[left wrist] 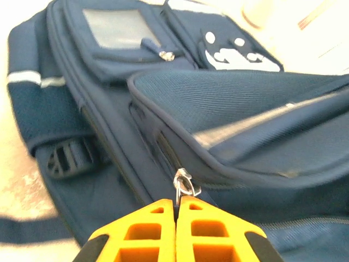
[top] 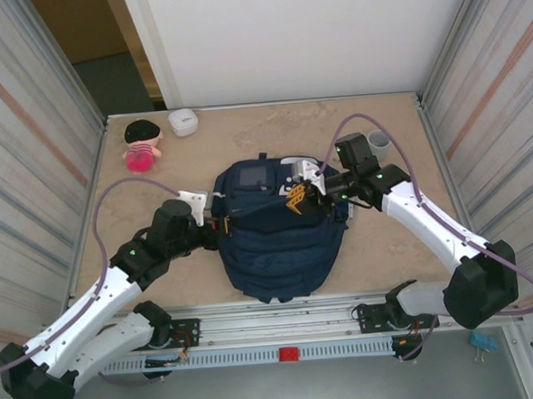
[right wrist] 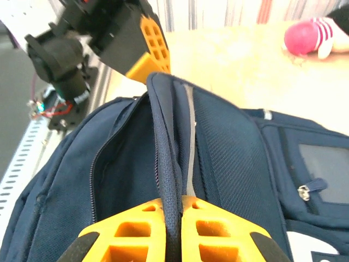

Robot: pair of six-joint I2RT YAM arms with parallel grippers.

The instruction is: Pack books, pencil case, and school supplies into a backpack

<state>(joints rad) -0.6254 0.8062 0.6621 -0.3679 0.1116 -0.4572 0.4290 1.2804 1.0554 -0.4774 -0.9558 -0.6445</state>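
"Top external view: the backpack (top: 283, 244) lies flat in the middle of the bench (top: 387, 246), a big navy slab of woven nylon with padded front pockets. See it?"

"I do. The bench top is mottled beige, like stone. A round-headed plush doll (top: 142, 144) in pink sits at ten o'clock, a small white rounded box (top: 183, 121) at eleven and a grey cup (top: 378, 140) at one."

"And the arms?"

"The left fingers (top: 216, 222) meet the bag's nine o'clock side, and the right fingers (top: 295, 199) are at its one o'clock shoulder. Both are yellow plastic with a lattice of square holes."

"Closed?"

"From the left wrist, the left fingers (left wrist: 170, 229) are pressed together, pinching the tab of a small metal zipper pull (left wrist: 184, 183). Beyond it there's a coarse-weave flap, a thin white trim stripe, a clear-windowed pocket at eleven o'clock and white patches at one."

"The other side?"

"From the right wrist, the right fingers (right wrist: 191, 218) are clamped on the corded rim of the backpack's opening, a dark band running straight up between them. The fabric is lifted into a ridge. At nine o'clock from it the zip gapes in a curved slit, dark inside."
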